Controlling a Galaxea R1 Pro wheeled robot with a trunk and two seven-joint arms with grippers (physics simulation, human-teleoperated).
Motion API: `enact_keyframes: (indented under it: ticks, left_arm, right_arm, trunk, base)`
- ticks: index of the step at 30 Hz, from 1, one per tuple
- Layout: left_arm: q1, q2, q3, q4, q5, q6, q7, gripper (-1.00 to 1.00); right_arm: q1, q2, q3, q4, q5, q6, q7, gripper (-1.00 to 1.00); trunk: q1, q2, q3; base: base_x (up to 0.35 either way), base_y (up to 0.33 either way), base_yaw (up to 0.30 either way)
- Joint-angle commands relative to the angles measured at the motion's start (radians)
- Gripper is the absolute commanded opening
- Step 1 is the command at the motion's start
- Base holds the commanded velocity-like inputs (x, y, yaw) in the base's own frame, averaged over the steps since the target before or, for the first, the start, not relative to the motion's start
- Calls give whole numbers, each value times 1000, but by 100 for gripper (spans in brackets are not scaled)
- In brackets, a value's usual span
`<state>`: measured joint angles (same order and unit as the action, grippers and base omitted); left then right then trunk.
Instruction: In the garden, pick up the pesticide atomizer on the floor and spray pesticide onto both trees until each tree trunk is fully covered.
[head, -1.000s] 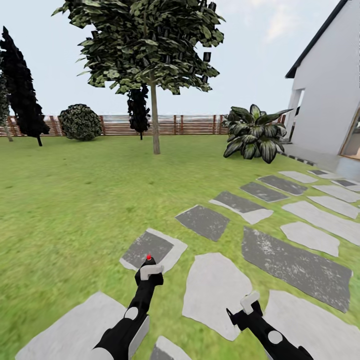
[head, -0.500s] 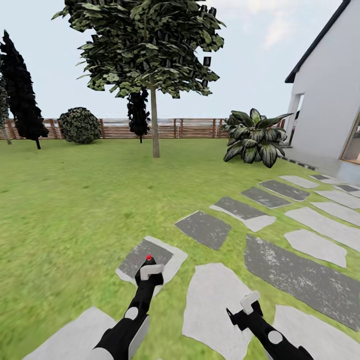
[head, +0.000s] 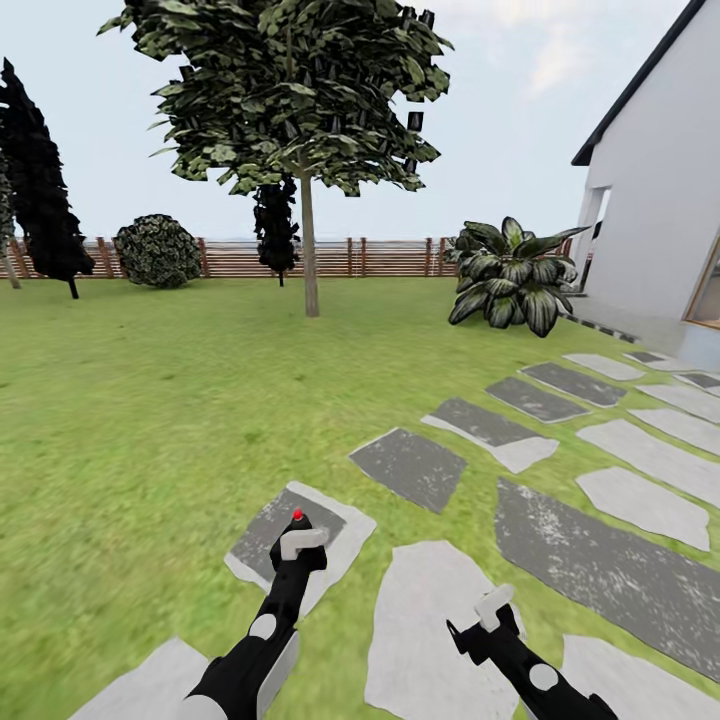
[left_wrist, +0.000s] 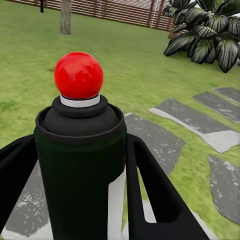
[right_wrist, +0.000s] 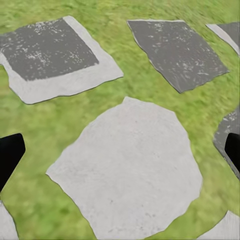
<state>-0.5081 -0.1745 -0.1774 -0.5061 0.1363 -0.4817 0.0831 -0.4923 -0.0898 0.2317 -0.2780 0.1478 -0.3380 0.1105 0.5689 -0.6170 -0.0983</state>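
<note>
My left gripper (head: 298, 548) is shut on the pesticide atomizer (head: 297, 532), a dark bottle with a black head and a red ball on top, held upright above a stepping stone. In the left wrist view the atomizer (left_wrist: 80, 150) stands between the black fingers (left_wrist: 150, 175). My right gripper (head: 492, 610) is open and holds nothing; in its wrist view the fingertips (right_wrist: 10, 155) stand wide apart over a pale stone. A tree (head: 290, 90) with a thin grey-brown tree trunk (head: 310, 250) stands far ahead on the lawn, and its trunk (left_wrist: 65, 17) also shows in the left wrist view.
Grey and pale stepping stones (head: 590, 550) run to the right toward the white house (head: 660, 200). A big-leaf plant (head: 512, 275) stands by the house. A brown slat fence (head: 380, 255), a round bush (head: 158, 250) and dark cypresses (head: 40, 190) edge the lawn (head: 150, 400).
The whole view has moved forward over the lawn: the stepping stones have slid down the picture. Both arms keep their pose, and the left gripper still holds the atomizer.
</note>
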Motion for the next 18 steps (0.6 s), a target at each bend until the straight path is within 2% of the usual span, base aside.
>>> enact_keyframes:
  ticks: [1,18]
  left_arm:
    - [0,0,0,0,-1,0,0,-100]
    - [0,0,0,1,0,0,0,-100]
  right_arm:
    - [0,1,0,4,0,0,0,100]
    - [0,5,1,25,3,-1,-3,100]
  trunk:
    - [0,0,0]
    - [0,0,0]
  base:
    - [248,0,0]
    - [249,0,0]
